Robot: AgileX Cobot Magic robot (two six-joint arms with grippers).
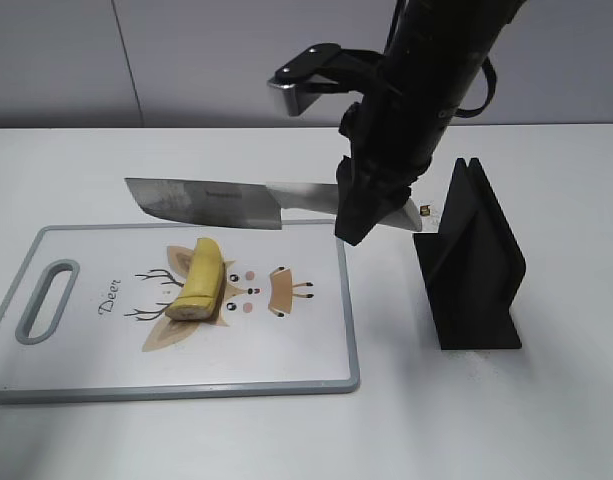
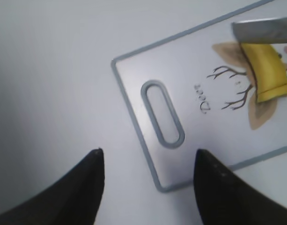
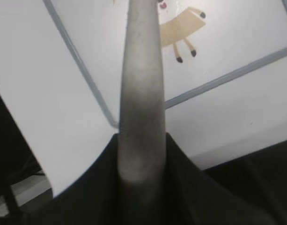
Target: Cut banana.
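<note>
The banana (image 1: 200, 279), a short yellow piece with a pale cut end toward the front, lies on the white cutting board (image 1: 86, 370) over a deer print; it also shows in the left wrist view (image 2: 267, 72). My right gripper (image 1: 371, 205) is shut on the white handle of a knife (image 1: 211, 203), whose wide steel blade hangs level above the board's far edge, just behind the banana. The handle (image 3: 141, 93) runs up the middle of the right wrist view. My left gripper (image 2: 148, 161) is open and empty above the board's handle-slot corner (image 2: 162, 112). It is out of the exterior view.
A black knife stand (image 1: 473, 265) stands on the white table right of the board. The board (image 2: 180, 84) has a grey rim and an oval slot at its left end. A grey wall runs behind the table.
</note>
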